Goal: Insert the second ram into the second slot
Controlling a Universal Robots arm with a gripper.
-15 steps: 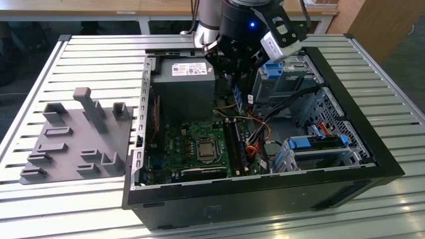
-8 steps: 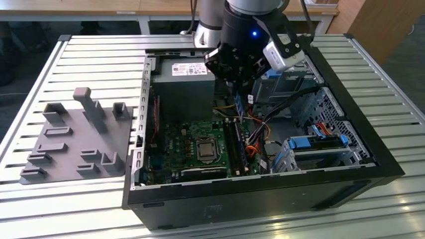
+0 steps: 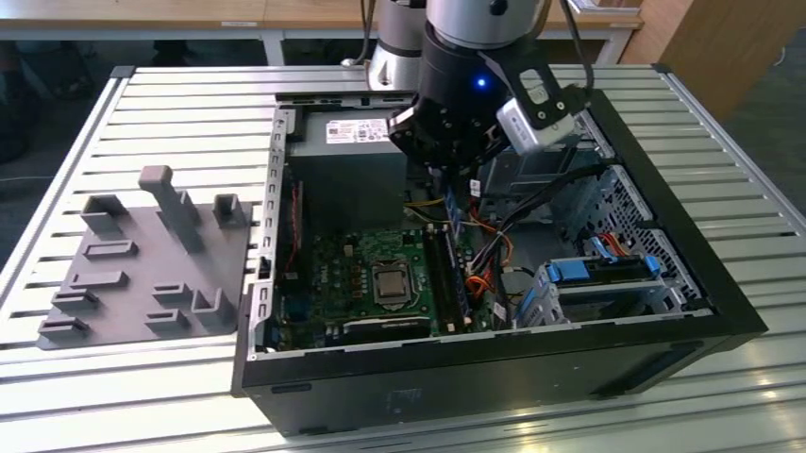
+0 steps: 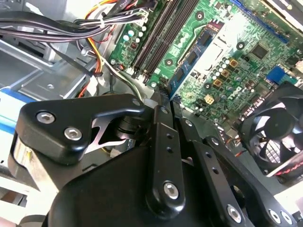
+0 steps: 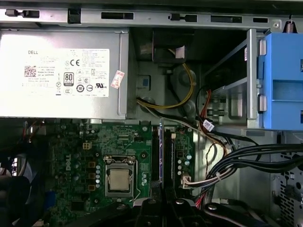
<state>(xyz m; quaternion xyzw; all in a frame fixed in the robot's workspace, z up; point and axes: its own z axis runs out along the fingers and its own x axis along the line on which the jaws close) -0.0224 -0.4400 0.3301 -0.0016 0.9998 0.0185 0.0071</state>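
Well, the gripper [image 4: 163,103] clamps the second ram [image 4: 188,61] over the memory slots [image 4: 161,33] (cables [image 4: 71,23] close); skew could jam it.

Exterior view: off-arm, high, angled down on open PC case [image 3: 504,377] lying on slatted table [image 3: 377,85]; mid range, whole case + grey fixture plate [image 3: 139,264] in frame.
First wrist view: on arm, looks straight down into case, fairly near; takes in power supply [image 5: 61,75] and CPU [image 5: 117,180].
Second wrist view: on arm, v. close, oblique along gripper [image 4: 165,97] body toward motherboard [image 4: 227,66] and fan [image 4: 272,137].
Shared: all 3 see motherboard w/ RAM slots [image 4: 158,35]; both wrist views catch gripper links + second ram [image 4: 191,59] [image 5: 161,151].
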